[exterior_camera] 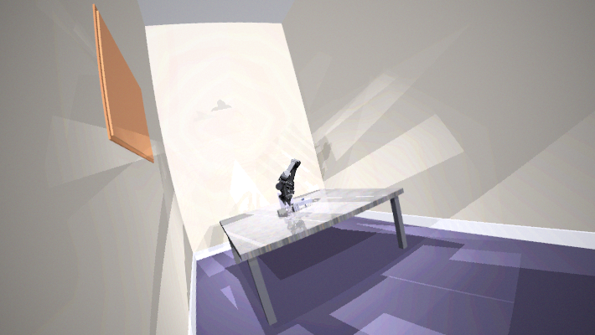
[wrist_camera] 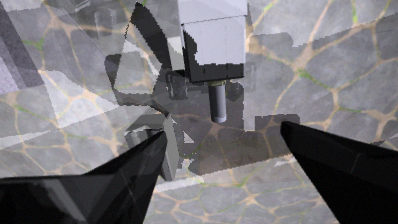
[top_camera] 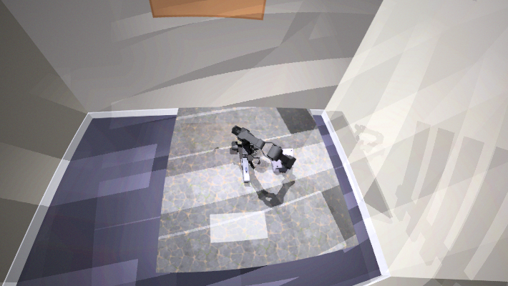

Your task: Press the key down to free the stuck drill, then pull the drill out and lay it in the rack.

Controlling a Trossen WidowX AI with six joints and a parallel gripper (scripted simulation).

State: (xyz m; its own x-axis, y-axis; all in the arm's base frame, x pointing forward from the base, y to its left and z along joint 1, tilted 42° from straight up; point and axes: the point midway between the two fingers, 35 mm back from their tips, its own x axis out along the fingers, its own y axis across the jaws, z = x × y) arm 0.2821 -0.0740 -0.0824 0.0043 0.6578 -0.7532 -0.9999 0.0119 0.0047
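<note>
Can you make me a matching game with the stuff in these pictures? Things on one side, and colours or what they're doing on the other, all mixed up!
Things:
1. gripper
2. wall panel
3. floor
4. table

Colours or states:
a. purple
b. orange
c. black, fingers wide open, holding nothing
d. grey stone pattern on top

Right pairs: 1-c, 2-b, 3-a, 4-d
</note>
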